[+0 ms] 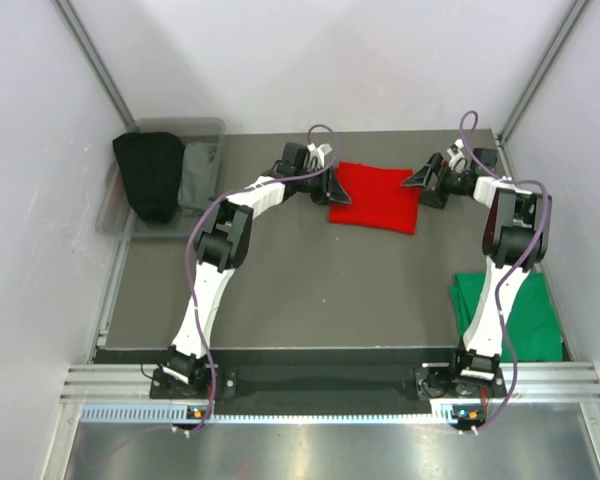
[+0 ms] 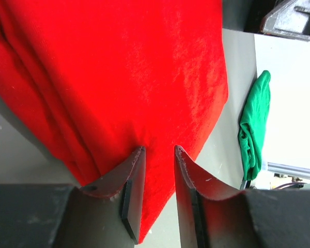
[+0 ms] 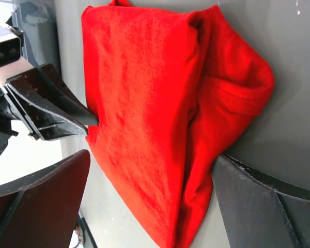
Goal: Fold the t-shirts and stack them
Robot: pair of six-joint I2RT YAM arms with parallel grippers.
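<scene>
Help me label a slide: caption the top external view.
Left gripper and right gripper flank a folded bright red cloth t-shirt; an emerald green cloth t-shirt lies near the right arm.

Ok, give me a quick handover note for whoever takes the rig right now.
Left gripper: fingers nearly closed at the red t-shirt edge, grip unclear.
Right gripper: open, fingers either side of that shirt.
The red t-shirt lies folded, far middle of the table.
The green t-shirt lies bunched at the near right edge, neither arm on it.
Done: red looks folded.
Left: fold green, stack both.
</scene>
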